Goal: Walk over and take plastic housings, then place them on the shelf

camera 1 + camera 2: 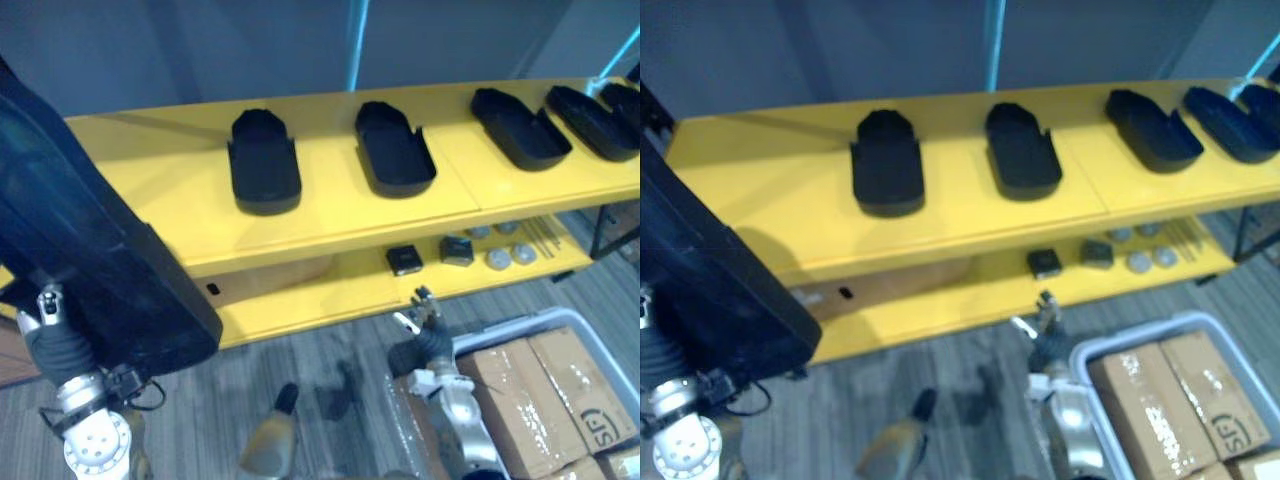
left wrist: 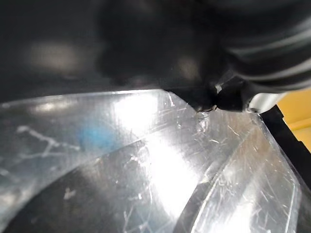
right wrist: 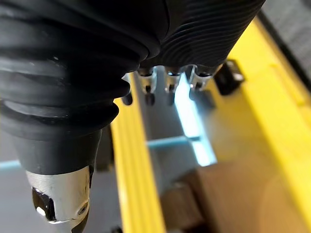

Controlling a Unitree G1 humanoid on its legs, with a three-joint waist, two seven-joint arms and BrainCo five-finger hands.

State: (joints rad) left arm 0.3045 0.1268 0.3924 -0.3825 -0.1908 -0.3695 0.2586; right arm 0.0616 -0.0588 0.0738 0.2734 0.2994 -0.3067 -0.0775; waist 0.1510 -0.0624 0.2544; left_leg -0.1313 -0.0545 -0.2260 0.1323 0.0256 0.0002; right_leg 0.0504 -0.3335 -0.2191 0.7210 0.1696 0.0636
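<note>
**Black housing raised at the shelf's left end**

A large black plastic housing [image 1: 90, 250] is seen at the left hand [image 1: 52, 340], raised in front of the left end of the yellow shelf [image 1: 160, 190]. A glossy, scratched face of it is shown in the left wrist view. The hand grips it by an edge, with the fingers nearly closed.

5 more are laid on the top board. A first laid housing [image 1: 263, 160] and a second laid housing [image 1: 393, 147] are set apart near the middle. 3 right-end housings [image 1: 518, 127] are crowded together. Each is an oblong open tray with raised walls.

Bare board lies open between the raised housing and the first laid one.

The right hand [image 1: 422, 318] is held low before the lower board, loose and empty. It is just beside a grey bin [image 1: 540, 318] of cardboard boxes [image 1: 530, 385].
</note>
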